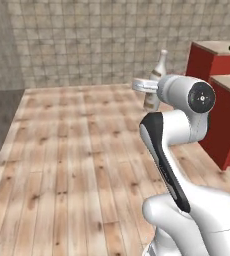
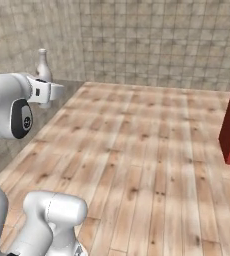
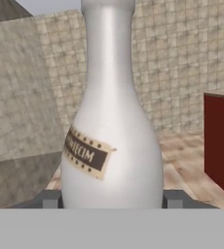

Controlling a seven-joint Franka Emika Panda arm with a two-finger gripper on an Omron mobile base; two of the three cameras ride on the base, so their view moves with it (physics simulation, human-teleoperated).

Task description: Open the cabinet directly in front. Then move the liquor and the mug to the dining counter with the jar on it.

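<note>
Carrying the bottle (image 3: 111, 146) upright, off the floor.
My gripper (image 3: 111, 198) clamps its body so nothing spills.

wood plank floor (image 1: 77, 150), beige tiled wall (image 2: 162, 40) behind.

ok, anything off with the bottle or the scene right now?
Nothing stands out. The liquor sits upright between the end effector's fingers, carried above the wood floor, label intact, no spill visible.
</note>
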